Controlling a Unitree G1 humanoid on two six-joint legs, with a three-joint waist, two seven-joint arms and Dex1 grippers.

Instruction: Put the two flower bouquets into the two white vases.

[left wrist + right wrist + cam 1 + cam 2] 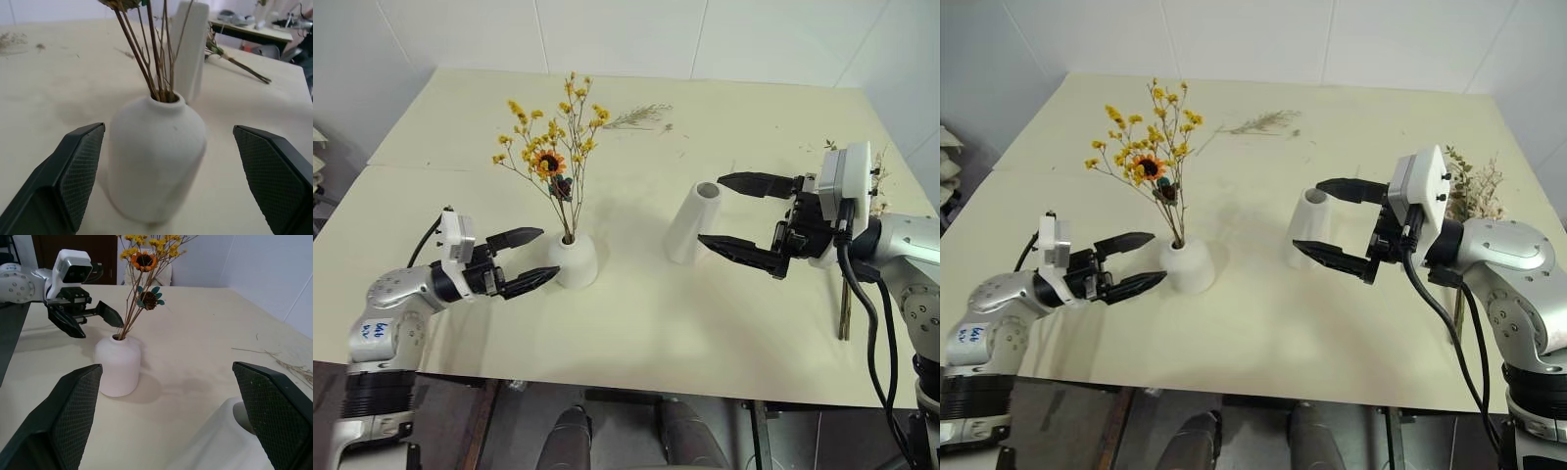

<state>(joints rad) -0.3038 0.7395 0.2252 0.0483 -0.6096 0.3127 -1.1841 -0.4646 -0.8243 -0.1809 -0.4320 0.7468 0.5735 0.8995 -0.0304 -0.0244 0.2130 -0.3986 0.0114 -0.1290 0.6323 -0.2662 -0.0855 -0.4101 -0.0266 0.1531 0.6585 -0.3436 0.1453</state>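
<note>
Standing in the squat vase (574, 260) on the table (636, 323), the yellow bouquet (551, 147) rises just beside the left gripper (533, 258), whose jaws are spread and empty. The head views also show the right gripper (729, 212) spread beside the tall vase (692, 222), and the second bouquet (1470, 199) lying behind it. The left wrist view shows the stems (155, 58) seated in the squat vase's mouth.

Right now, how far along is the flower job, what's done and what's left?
About halfway. The yellow bouquet already stands in the squat vase, and the left gripper is open beside it. The right gripper is open near the empty taller vase, holding nothing. The bushier bouquet lies on the table, not yet in a vase.
</note>
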